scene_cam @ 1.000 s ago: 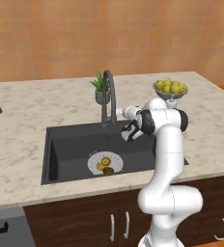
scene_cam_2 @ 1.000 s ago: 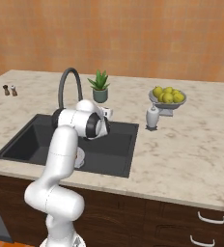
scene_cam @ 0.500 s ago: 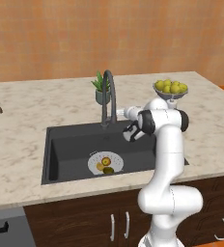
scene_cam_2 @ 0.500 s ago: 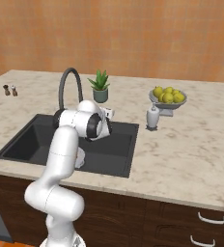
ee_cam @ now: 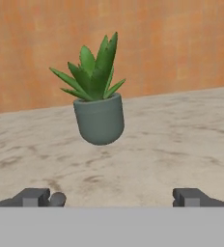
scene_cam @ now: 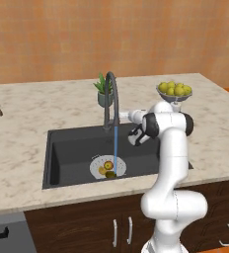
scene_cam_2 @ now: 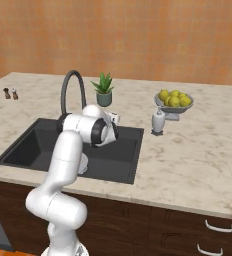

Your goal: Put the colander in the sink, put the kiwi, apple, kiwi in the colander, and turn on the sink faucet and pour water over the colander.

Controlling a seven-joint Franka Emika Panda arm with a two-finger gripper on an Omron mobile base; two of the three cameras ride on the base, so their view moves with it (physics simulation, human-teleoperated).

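Water (scene_cam: 115,148) now runs from the faucet (scene_cam: 111,99) onto the colander (scene_cam: 108,167) with its fruit in the sink (scene_cam: 67,148), which was dry a moment ago. The empty fingers (ee_cam: 51,198), spread wide beside the faucet, face the plant (ee_cam: 97,99); the task looks essentially complete.

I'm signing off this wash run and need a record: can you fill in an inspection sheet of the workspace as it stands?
Surface: marble counter, dark sink set into it.
Job's things: white colander in the sink with fruit inside; blue water stream falls from the faucet onto it.
Clutter: potted plant, fruit bowl, small white bottle, two shakers.
End effector: open, empty, facing the plant.
Cables: nothing seen.
Surroundings: orange wall, dark cabinets below.
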